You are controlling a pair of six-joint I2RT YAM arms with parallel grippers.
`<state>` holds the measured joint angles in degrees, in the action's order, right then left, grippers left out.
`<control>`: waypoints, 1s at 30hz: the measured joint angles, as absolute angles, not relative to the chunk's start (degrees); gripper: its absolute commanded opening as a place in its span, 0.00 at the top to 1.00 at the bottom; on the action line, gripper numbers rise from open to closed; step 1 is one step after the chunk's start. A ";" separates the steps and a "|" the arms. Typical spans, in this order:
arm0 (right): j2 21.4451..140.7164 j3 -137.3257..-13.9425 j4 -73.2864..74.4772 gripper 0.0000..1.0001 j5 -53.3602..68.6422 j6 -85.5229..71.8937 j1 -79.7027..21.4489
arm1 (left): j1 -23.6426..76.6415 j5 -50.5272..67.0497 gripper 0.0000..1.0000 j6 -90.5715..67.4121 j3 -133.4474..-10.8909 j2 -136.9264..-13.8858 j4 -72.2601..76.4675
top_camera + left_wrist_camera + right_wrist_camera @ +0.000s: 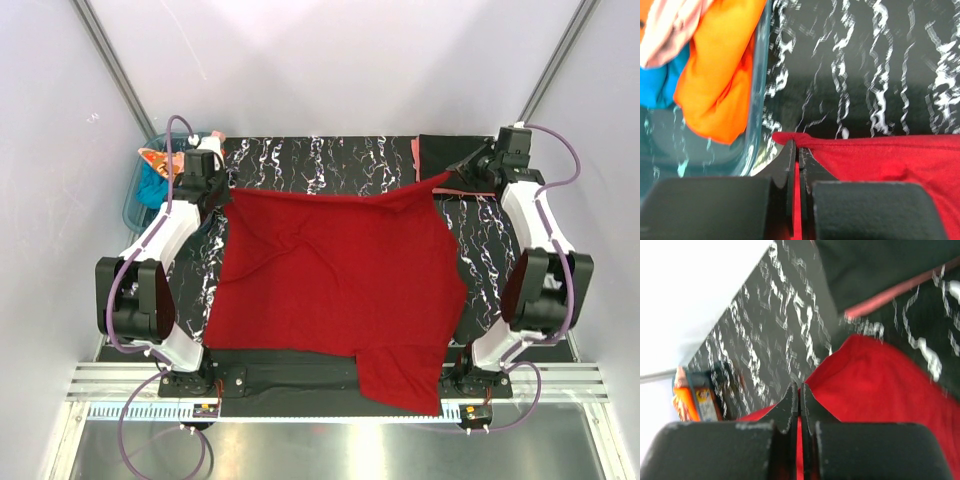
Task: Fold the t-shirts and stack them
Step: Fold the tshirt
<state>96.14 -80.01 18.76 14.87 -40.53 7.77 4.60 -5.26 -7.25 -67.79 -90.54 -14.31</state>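
A dark red t-shirt (335, 285) lies spread over the black marbled mat, one sleeve hanging over the near edge. My left gripper (222, 190) is shut on its far left corner (790, 137). My right gripper (447, 178) is shut on its far right corner (840, 365). A folded black t-shirt (450, 152) lies on a salmon pink t-shirt (415, 150) at the far right; both show in the right wrist view, black t-shirt (880, 270), pink edge (890, 297). The orange t-shirt (722, 75), teal t-shirt (660, 85) and pale peach t-shirt (670, 30) sit in the tub.
The blue translucent tub (138, 190) stands on the mat's far left corner, right beside my left gripper; its wall shows in the left wrist view (757, 125). The mat (330, 165) shows bare at the back. White walls close the cell on three sides.
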 measured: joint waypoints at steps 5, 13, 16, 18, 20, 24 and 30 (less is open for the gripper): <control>87.50 -78.48 29.15 1.00 13.56 -41.23 4.91 | 4.58 -6.72 1.00 -8.05 -68.40 -90.54 -20.23; 74.00 -68.42 42.65 1.00 10.94 -41.47 3.64 | 4.51 -6.87 1.00 -8.64 -68.77 -90.52 -25.34; 70.41 -65.32 46.22 1.00 9.45 -41.43 3.64 | 4.51 -6.92 1.00 -8.64 -68.77 -90.52 -27.24; 69.06 -64.45 48.12 1.00 8.58 -41.39 3.64 | 4.51 -6.98 1.00 -8.64 -68.77 -90.52 -28.84; 68.75 -64.31 49.23 1.00 8.08 -41.08 3.66 | 4.51 -7.27 1.00 -8.64 -68.75 -90.45 -30.04; 68.55 -62.74 50.04 1.00 6.98 -40.25 3.66 | 4.51 -7.73 1.00 -8.64 -67.57 -89.67 -31.31; 66.74 -59.88 52.14 1.00 6.37 -39.33 3.64 | 5.80 -8.93 0.98 -8.73 -64.90 -88.40 -33.61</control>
<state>66.74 -59.88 52.14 6.37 -39.33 3.64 5.80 -8.93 -8.73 -64.90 -88.40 -33.61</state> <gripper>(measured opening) 0.014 0.022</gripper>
